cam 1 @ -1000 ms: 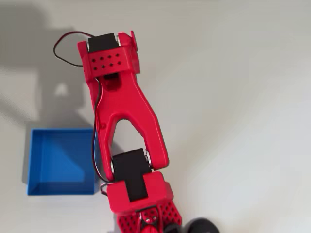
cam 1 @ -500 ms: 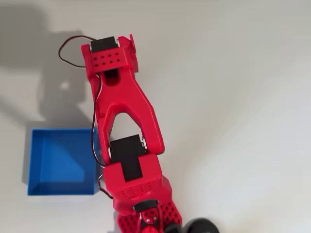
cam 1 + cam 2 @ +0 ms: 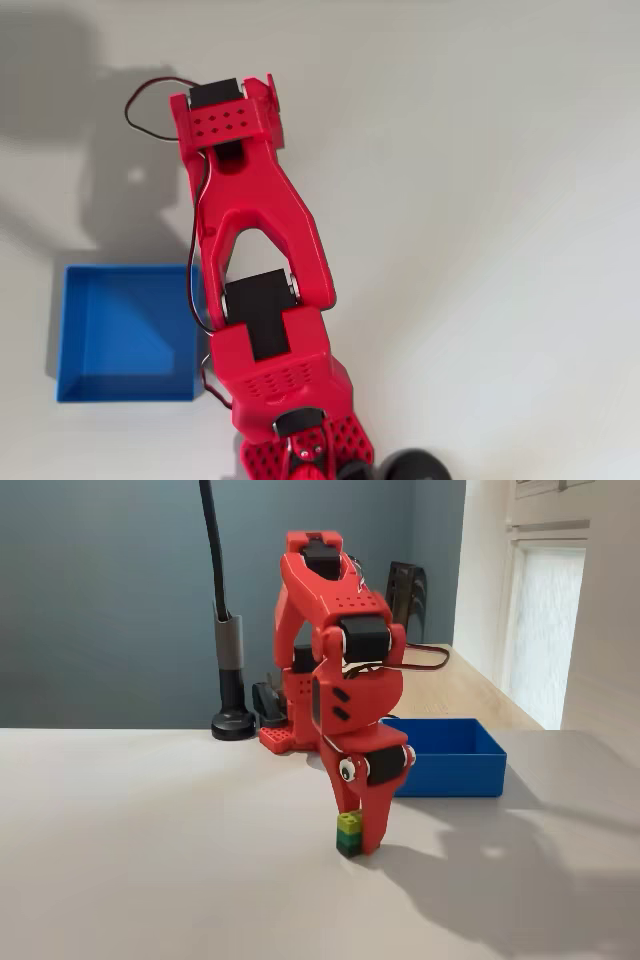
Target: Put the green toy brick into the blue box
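In the fixed view the green toy brick [image 3: 349, 834] rests on the white table, a lime stud layer over a darker one. My red gripper [image 3: 358, 840] points straight down with its tips at the table. One finger [image 3: 372, 825] stands against the brick's right side, and the other jaw comes down over the brick's top left. The jaws stand only slightly apart. The blue box [image 3: 450, 770] lies behind and to the right, with nothing in it. Seen from overhead, the box [image 3: 110, 330] sits left of the arm [image 3: 255, 230], whose wrist covers the brick.
A black lamp post on a round foot [image 3: 232, 720] stands to the left of the arm's red base [image 3: 285, 735]; the foot is at the bottom edge from overhead [image 3: 410, 468]. White tabletop spreads left of and in front of the gripper. The arm's shadow falls to the right.
In the overhead view the elbow joint has slid up the picture and more of the shoulder housing shows. The wrist shifted slightly right. The blue box has stayed put.
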Controlling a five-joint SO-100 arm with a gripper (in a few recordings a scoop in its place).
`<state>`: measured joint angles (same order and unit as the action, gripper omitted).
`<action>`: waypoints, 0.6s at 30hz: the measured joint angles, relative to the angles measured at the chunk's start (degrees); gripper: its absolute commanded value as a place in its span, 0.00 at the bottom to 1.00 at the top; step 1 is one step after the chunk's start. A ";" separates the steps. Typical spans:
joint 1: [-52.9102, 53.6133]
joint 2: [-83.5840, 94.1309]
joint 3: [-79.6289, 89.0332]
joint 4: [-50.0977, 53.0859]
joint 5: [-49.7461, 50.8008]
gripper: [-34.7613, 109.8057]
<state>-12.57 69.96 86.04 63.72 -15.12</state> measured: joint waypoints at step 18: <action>-1.05 0.00 -5.45 12.66 2.99 0.24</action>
<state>-13.62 69.96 80.60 76.38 -12.13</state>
